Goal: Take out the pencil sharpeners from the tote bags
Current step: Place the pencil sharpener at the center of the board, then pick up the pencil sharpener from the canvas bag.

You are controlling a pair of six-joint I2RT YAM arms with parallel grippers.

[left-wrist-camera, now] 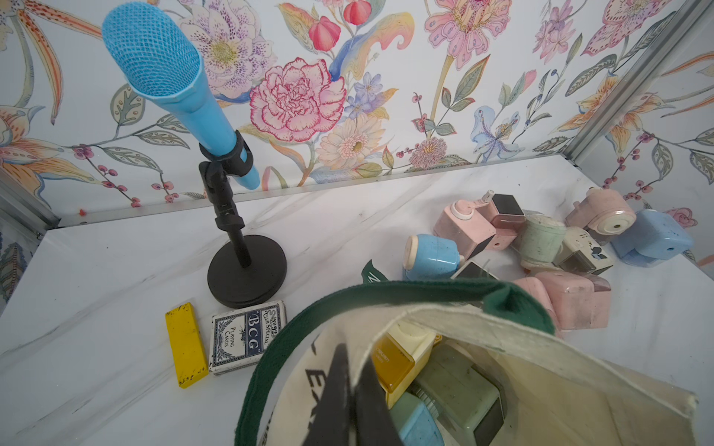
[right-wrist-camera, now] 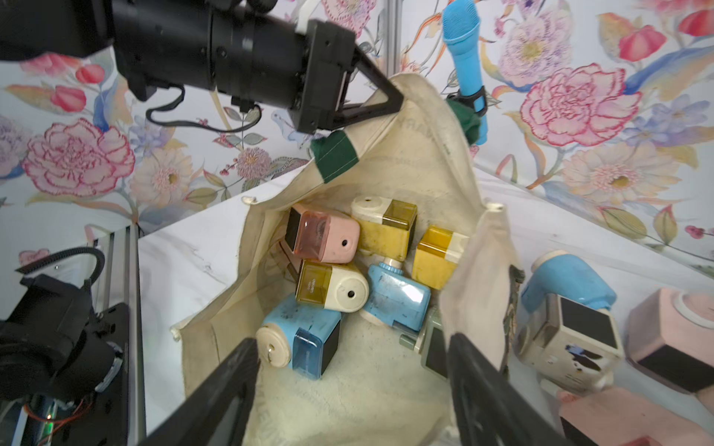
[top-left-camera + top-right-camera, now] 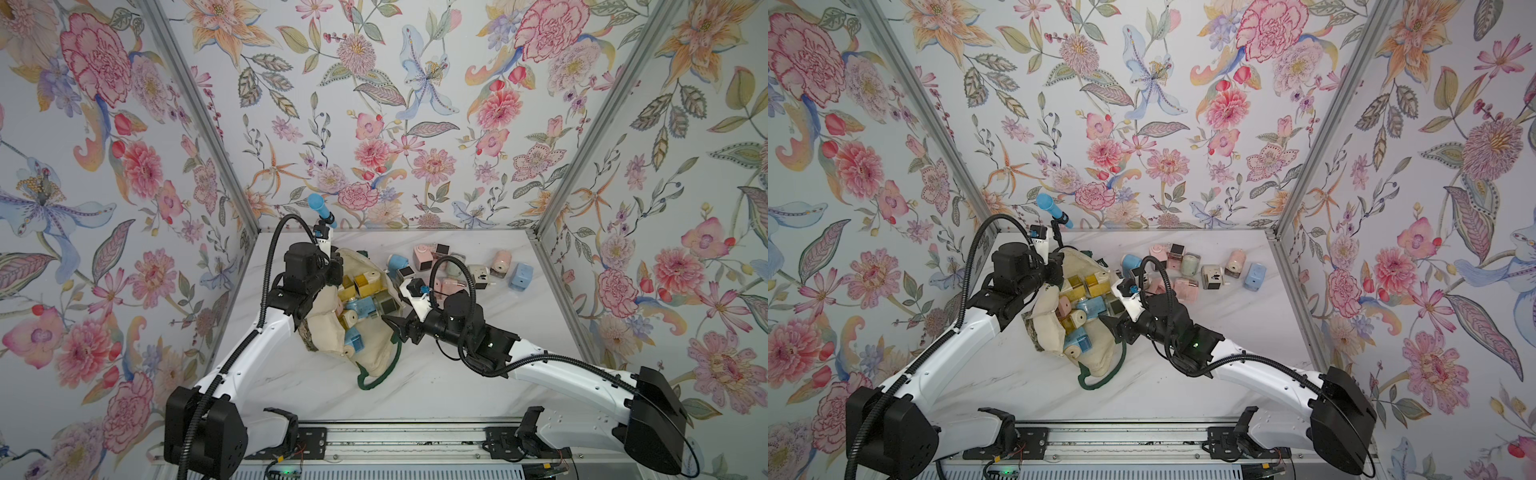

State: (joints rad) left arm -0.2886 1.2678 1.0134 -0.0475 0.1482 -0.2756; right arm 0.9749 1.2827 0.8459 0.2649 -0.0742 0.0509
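Pinches tote bag [image 2: 405, 166] rim with left gripper [image 2: 392, 103]; poises nearer right gripper [image 3: 390, 326], jaws apart, blue pencil sharpener [image 3: 353, 336] just beside at nine o'clock in a top view.

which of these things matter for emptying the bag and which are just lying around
Part of the job: tote bag, sharpeners inside it, sharpeners already out, left end effector pinching the bag's rim, right end effector open at its mouth.
Just lying about: blue microphone, yellow bar, card deck.
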